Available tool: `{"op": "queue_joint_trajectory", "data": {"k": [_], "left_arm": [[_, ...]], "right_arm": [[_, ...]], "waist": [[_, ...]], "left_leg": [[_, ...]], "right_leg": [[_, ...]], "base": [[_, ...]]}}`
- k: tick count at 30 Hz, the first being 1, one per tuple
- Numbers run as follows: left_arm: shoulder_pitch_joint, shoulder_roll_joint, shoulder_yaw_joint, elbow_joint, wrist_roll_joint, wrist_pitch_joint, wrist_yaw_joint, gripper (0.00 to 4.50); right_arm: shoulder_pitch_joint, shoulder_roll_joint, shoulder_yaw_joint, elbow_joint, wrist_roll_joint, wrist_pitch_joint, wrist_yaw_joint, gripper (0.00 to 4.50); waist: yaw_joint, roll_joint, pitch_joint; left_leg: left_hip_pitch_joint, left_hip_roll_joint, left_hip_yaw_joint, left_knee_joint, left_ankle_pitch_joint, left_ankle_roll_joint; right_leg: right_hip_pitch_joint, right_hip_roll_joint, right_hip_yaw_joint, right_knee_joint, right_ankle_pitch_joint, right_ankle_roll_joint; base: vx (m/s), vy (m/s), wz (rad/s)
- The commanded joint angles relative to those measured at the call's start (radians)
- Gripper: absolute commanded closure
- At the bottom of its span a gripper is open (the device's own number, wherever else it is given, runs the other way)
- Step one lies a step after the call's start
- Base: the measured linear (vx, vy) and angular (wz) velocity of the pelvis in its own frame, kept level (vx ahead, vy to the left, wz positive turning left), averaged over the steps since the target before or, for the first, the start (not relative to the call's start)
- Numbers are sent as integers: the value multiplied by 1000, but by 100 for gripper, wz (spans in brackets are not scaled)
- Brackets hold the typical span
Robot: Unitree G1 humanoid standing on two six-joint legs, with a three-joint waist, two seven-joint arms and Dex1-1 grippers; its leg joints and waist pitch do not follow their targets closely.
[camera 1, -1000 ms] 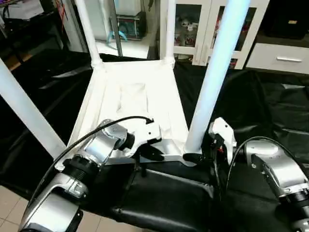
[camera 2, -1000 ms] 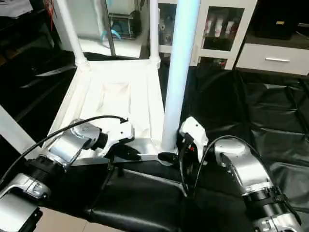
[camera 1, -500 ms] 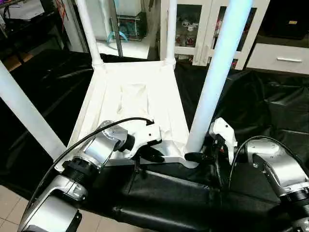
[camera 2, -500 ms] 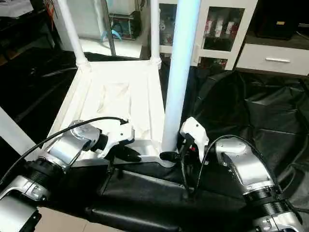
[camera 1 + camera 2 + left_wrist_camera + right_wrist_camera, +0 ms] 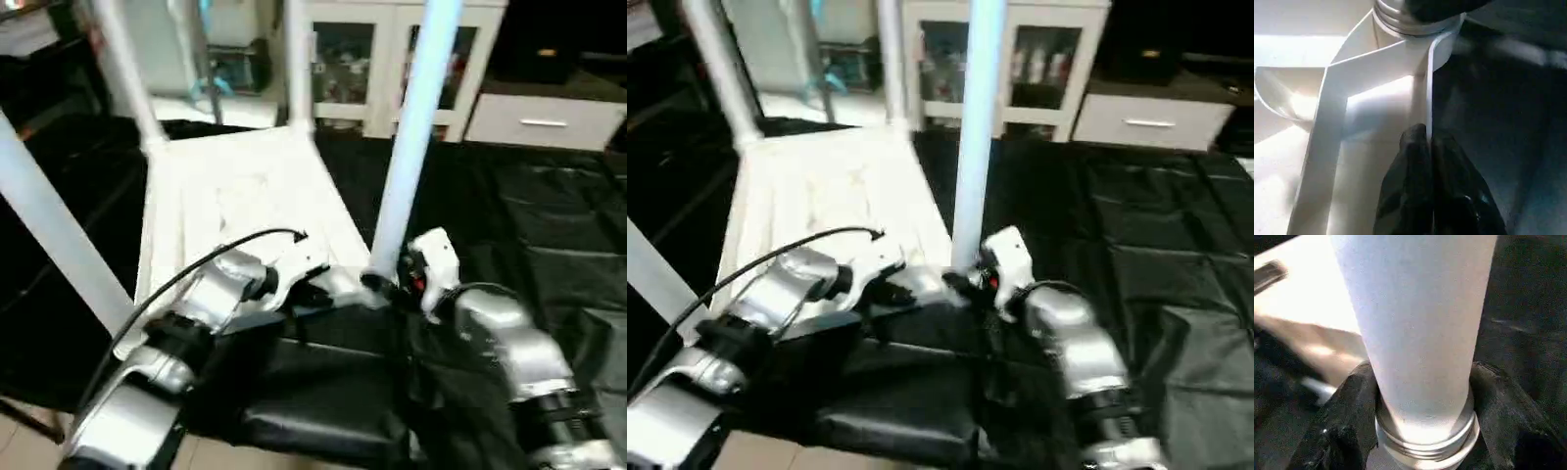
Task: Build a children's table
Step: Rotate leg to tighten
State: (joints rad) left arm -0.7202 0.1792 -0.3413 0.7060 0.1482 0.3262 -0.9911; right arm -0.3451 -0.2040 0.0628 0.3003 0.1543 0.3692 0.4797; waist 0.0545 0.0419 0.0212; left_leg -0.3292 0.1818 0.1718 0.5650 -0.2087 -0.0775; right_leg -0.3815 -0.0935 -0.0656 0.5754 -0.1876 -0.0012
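The children's table lies upside down on black sheeting, its white ribbed top (image 5: pixel 235 196) facing up and all four legs standing in the corner sockets. My left gripper (image 5: pixel 312 292) is shut on the thin near rim (image 5: pixel 1428 98) of the top, black fingertips (image 5: pixel 1415 147) pinching it close to the near right socket. My right gripper (image 5: pixel 387 284) is closed around the base of the near right leg (image 5: pixel 411 127), one finger (image 5: pixel 1347 421) on each side just above the threaded collar (image 5: pixel 1425 443). The near left leg (image 5: pixel 49 225) rises at the left edge.
Two far legs (image 5: pixel 299 69) stand at the top's back corners. A white glass-door cabinet (image 5: pixel 343 59) and a white drawer unit (image 5: pixel 544 122) are behind. Wrinkled black sheeting (image 5: pixel 549 225) spreads to the right; a black padded edge (image 5: pixel 323 411) lies in front of me.
The whole picture has shifted and tilted, so the camera moved. My right gripper's fingers have drawn in slightly around the leg's base. My left gripper keeps its hold on the rim.
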Motion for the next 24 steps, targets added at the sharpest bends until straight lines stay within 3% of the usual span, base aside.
{"op": "queue_joint_trajectory", "data": {"k": [1, 2, 5, 6, 8, 12, 16, 21, 22, 24], "left_arm": [[13, -48, -24, 68, 14, 23, 71, 450], [2, -65, -18, 91, 20, 20, 114, 450], [-12, -86, -12, 128, 28, 13, 162, 450], [-24, -102, -6, 159, 34, 5, 196, 450], [-37, -115, -1, 187, 38, -3, 225, 450], [-53, -129, 7, 231, 42, -16, 259, 450], [-52, -117, 6, 229, 42, -15, 252, 450], [-53, -99, 4, 245, 47, -32, 242, 450], [-53, -97, 5, 249, 49, -36, 241, 450], [-43, -80, -2, 232, 52, -42, 218, 450]], "right_arm": [[5, 40, -9, 51, -49, 36, -134, 199], [5, 67, -23, 55, -53, 37, -189, 199], [3, 115, -48, 67, -63, 44, -292, 199], [-4, 152, -63, 70, -85, 56, -388, 199], [-12, 182, -74, 72, -117, 59, -484, 199], [-34, 235, -85, 84, -161, 27, -617, 199], [-48, 239, -79, 90, -164, 6, -617, 199], [-58, 244, -52, 85, -160, -7, -581, 199], [-57, 244, -47, 79, -163, -12, -580, 169], [-28, 226, -52, 0, -141, -15, -542, 151]], "waist": [[0, -13, -22], [-1, -18, -21], [0, -15, -22], [-2, -16, -21], [-1, -13, -23], [5, -20, -26], [6, -16, -27], [7, -12, -29], [7, -11, -29], [7, -8, -28]], "left_leg": [[-3, 31, -23, -83, -373, 1], [-2, 30, -21, -82, -374, 4], [-1, 31, -22, -84, -374, 4], [-7, 31, -24, -89, -367, 3], [-3, 32, -23, -90, -362, -6], [-5, 33, -22, -92, -337, -6], [-13, 35, -20, -94, -312, -6], [-11, 34, -16, -90, -285, -1], [-12, 34, -15, -89, -275, -1], [-14, 36, -15, -90, -262, 1]], "right_leg": [[14, -57, 31, -109, -586, -77], [13, -57, 31, -111, -592, -73], [8, -57, 32, -112, -585, -70], [12, -56, 32, -110, -562, -67], [9, -55, 36, -108, -530, -71], [11, -57, 43, -99, -453, -88], [20, -55, 44, -90, -364, -104], [23, -54, 47, -84, -286, -135], [26, -54, 47, -81, -267, -143], [32, -53, 46, -79, -234, -149]], "base": [[0, 0, 0], [0, 0, 0], [0, 0, 0], [0, 0, 0], [0, 0, 0], [0, 0, 0], [0, 0, 0], [0, 0, 0], [0, 0, 0], [0, 0, 0]]}}
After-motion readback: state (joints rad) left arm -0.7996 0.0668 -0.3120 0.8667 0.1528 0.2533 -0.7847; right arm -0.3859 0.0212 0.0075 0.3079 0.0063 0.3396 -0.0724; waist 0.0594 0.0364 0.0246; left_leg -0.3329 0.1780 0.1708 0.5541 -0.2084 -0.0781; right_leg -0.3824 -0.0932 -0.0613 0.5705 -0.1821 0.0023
